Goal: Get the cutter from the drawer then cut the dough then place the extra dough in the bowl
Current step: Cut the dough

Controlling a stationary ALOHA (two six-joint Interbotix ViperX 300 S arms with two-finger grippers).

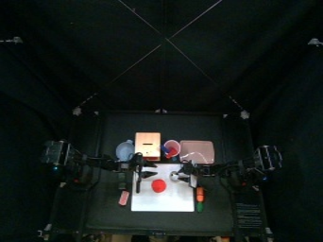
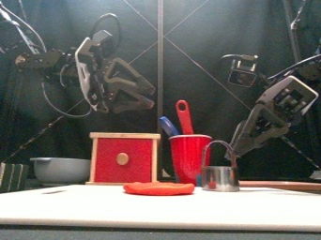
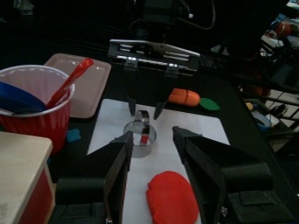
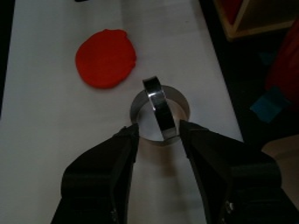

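The first step is looking done. The cutter (image 2: pixel 220 178) is out of the wooden box (image 2: pixel 124 157), whose red drawer front is sitting flush as far as the front view shows. The cutter is standing upright on the white cutting board (image 4: pixel 52 122).

The right pincer (image 4: pixel 159 131) is reaching down to it and has yet to grip the wire handle, its two jaws closing in on either side directly above the metal ring. So the cutter is sitting right between that pincer's jaws, with its rim on the board.

The cut itself is not showing yet. The red dough (image 2: pixel 158 188) is lying as one whole flat disc with no ring pressed into it. It is just beside the cutter, toward the left arm's side, and the right wrist view is showing a strip of bare board between the two. Cutting the dough and carrying the extra to the bowl are both remaining.

The blue-grey bowl (image 2: pixel 56 169) is waiting well away from the right pincer, past the box, and no dough is showing in it.

The left pincer (image 3: pixel 149 140) is hanging raised above the counter (image 1: pixel 221 128) with its jaws spread wide, holding nothing. The dough is lying below and just ahead of it, and the cutter is standing beyond that
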